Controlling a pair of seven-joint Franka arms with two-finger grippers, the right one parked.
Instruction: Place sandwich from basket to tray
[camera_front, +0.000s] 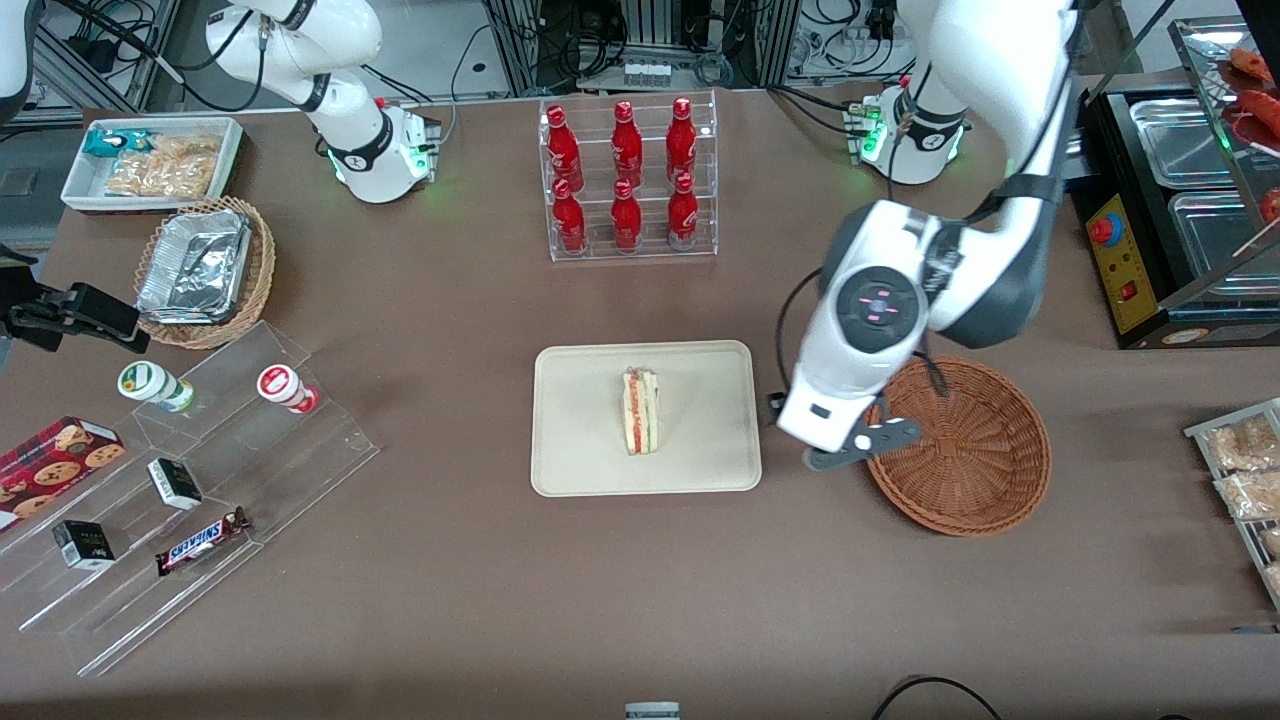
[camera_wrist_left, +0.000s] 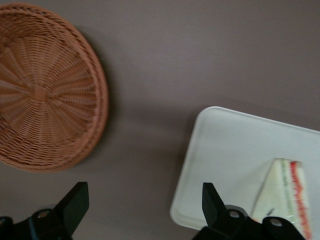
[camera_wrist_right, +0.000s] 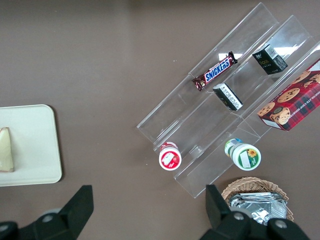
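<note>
The sandwich (camera_front: 640, 410) lies on the cream tray (camera_front: 580, 440) in the middle of the table, its red and green filling edge showing. The reddish-brown wicker basket (camera_front: 960, 450) stands beside the tray toward the working arm's end and holds nothing. My gripper (camera_front: 815, 450) hovers above the bare table between tray and basket, open, with nothing between its fingers. In the left wrist view the gripper (camera_wrist_left: 144, 192) hangs over the brown table, with the basket (camera_wrist_left: 45, 90), the tray (camera_wrist_left: 235, 150) and the sandwich (camera_wrist_left: 282, 195) all in sight.
A clear rack of red bottles (camera_front: 628, 180) stands farther from the front camera than the tray. A stepped acrylic shelf (camera_front: 200, 480) with snacks, a tan basket of foil containers (camera_front: 205, 270) and a white bin (camera_front: 150, 160) sit toward the parked arm's end. Bagged snacks (camera_front: 1245, 470) lie at the working arm's end.
</note>
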